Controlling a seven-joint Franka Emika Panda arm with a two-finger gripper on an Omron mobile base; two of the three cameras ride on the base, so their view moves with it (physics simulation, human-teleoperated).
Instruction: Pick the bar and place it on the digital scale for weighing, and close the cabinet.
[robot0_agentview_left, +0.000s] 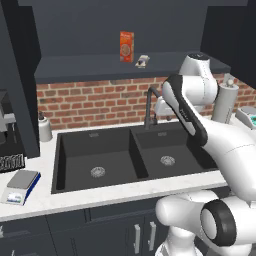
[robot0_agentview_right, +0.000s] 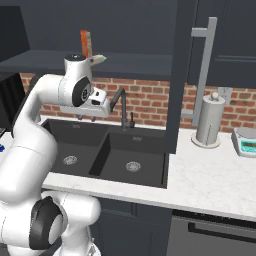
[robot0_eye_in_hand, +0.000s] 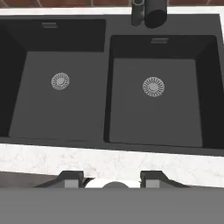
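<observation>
The bar (robot0_agentview_left: 142, 60) lies flat on the shelf of the open cabinet (robot0_agentview_left: 100, 68), just right of an upright orange box (robot0_agentview_left: 126, 46). In the right base view the cabinet's right door (robot0_agentview_right: 179, 75) stands swung out toward me, its long silver handle (robot0_agentview_right: 202, 65) in front. The digital scale (robot0_agentview_left: 20, 186), with a grey plate and a blue edge, sits on the counter at the front left. My gripper (robot0_eye_in_hand: 110, 178) hangs over the front rim of the black double sink (robot0_eye_in_hand: 57, 146), well below the shelf. It points down and is open, with nothing between its fingers. From the right it shows as gripper (robot0_agentview_right: 86, 118) beside the faucet.
A black faucet (robot0_agentview_left: 150, 107) rises behind the sink. A paper towel roll (robot0_agentview_right: 207, 120) and a pale device with a teal display (robot0_agentview_right: 246, 141) stand on the right counter. A soap bottle (robot0_agentview_left: 45, 129) and a black appliance (robot0_agentview_left: 7, 145) stand at the left.
</observation>
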